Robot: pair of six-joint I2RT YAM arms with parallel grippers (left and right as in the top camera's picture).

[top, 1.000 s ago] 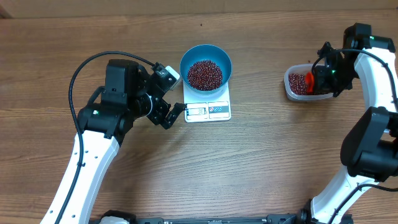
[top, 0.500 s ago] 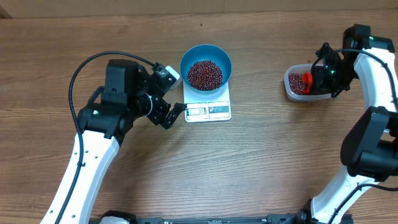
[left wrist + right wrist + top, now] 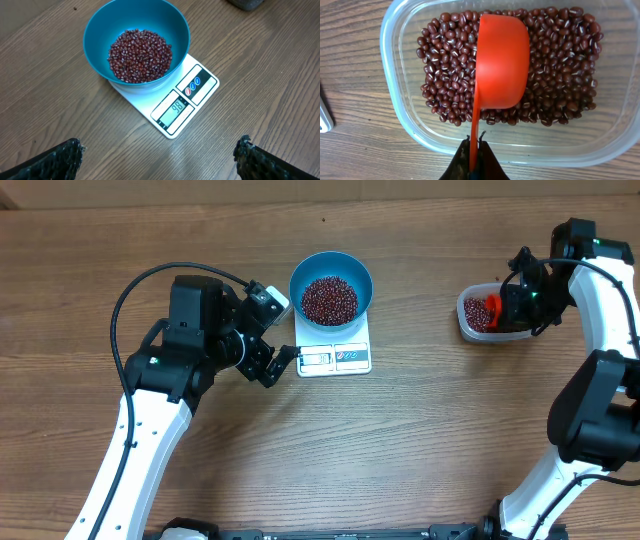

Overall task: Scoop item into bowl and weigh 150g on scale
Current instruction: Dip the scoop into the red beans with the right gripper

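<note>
The left gripper (image 3: 160,162) hovers with its jaws wide apart. Just ahead of them the flat white rectangular kitchen scale (image 3: 200,82) rests on the wooden desk (image 3: 260,65), its display toward the jaws. It carries the round bright blue plastic bowl (image 3: 100,30), which holds a heap of small dark red-brown beans (image 3: 140,55). The right gripper (image 3: 475,162) has its jaws clamped on the handle of a red plastic scoop (image 3: 502,65). The scoop's cup lies over more beans in the clear rounded-rectangular plastic tub (image 3: 395,100) directly ahead.

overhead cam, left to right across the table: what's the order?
Open left gripper → round bright blue plastic bowl of small dark red-brown beans → clear rounded-rectangular plastic tub. Flat white scale, red plastic scoop and right gripper overlap these, so omitted.
</note>
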